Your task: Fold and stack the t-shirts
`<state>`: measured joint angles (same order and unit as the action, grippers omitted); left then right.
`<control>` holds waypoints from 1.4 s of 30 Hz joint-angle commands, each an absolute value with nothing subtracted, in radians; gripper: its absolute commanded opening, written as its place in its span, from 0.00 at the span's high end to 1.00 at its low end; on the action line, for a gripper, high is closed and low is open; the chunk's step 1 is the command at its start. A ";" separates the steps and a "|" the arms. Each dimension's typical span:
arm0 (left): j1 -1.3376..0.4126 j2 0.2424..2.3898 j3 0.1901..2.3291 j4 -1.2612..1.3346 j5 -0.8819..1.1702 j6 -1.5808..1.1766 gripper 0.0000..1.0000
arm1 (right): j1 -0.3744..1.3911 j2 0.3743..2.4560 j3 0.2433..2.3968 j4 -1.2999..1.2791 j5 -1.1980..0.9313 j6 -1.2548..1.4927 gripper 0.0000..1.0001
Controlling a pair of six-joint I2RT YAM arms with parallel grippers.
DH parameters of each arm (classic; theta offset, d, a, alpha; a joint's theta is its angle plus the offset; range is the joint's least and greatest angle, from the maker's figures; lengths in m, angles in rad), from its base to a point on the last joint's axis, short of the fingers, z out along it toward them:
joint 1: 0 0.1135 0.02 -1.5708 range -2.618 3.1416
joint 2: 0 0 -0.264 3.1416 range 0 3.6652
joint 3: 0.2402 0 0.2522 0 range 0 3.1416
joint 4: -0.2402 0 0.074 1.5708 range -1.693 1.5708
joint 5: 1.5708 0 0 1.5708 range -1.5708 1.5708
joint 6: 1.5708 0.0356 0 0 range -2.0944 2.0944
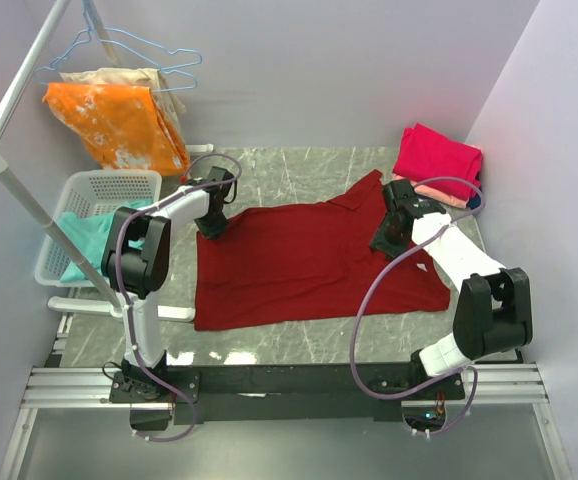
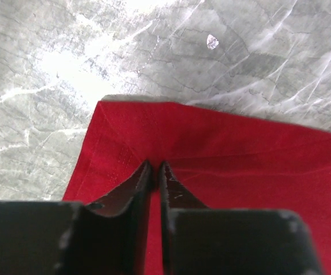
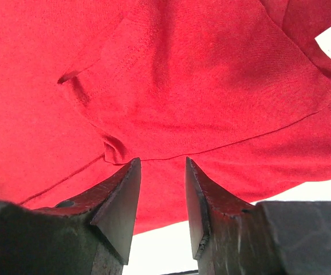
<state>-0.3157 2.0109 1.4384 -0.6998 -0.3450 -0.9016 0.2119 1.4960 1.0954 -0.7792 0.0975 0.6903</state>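
A dark red t-shirt (image 1: 309, 265) lies spread flat on the marble table (image 1: 299, 340), collar end toward the right. My left gripper (image 1: 214, 228) is at the shirt's far left corner. In the left wrist view its jaws (image 2: 155, 166) are pressed together on the red cloth (image 2: 240, 154), and creases run out from the tips. My right gripper (image 1: 384, 240) hovers over the shirt's upper right part near the sleeve. In the right wrist view that gripper (image 3: 162, 163) is open, with a seam of the shirt (image 3: 200, 86) lying across the gap. A folded bright pink t-shirt (image 1: 437, 155) tops a small stack at the far right.
A white basket (image 1: 109, 185) at the left holds a teal t-shirt (image 1: 89, 240). Orange cloth (image 1: 119, 125) hangs from hangers on a white rack (image 1: 9, 185) at the far left. Peach cloth (image 1: 449, 197) shows under the pink shirt. Walls close in on both sides.
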 commanded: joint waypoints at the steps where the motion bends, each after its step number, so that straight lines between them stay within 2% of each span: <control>1: -0.314 2.003 1.465 -0.719 -0.359 -0.891 0.93 | 0.221 1.496 1.132 -0.784 0.123 0.696 0.57; 4: -0.314 1.988 1.480 -0.736 -0.374 -0.893 0.99 | 0.219 1.493 1.126 -0.782 0.121 0.698 0.57; 14: -0.314 1.907 1.539 -0.793 -0.417 -0.890 0.99 | 0.216 1.557 1.236 -0.770 0.147 0.683 0.56; 21: -0.314 1.891 1.569 -0.804 -0.403 -0.881 0.99 | 0.181 1.786 1.552 -0.745 0.192 0.624 0.46; 26: -0.314 1.913 1.582 -0.805 -0.379 -0.874 0.99 | 0.138 1.998 1.814 -0.756 0.201 0.614 0.46; 36: -0.314 1.919 1.591 -0.816 -0.357 -0.844 0.99 | 0.081 2.272 1.988 -0.548 0.178 0.652 0.51; 42: -0.314 1.928 1.594 -0.819 -0.330 -0.831 0.99 | 0.081 2.330 2.049 -0.417 0.198 0.608 0.52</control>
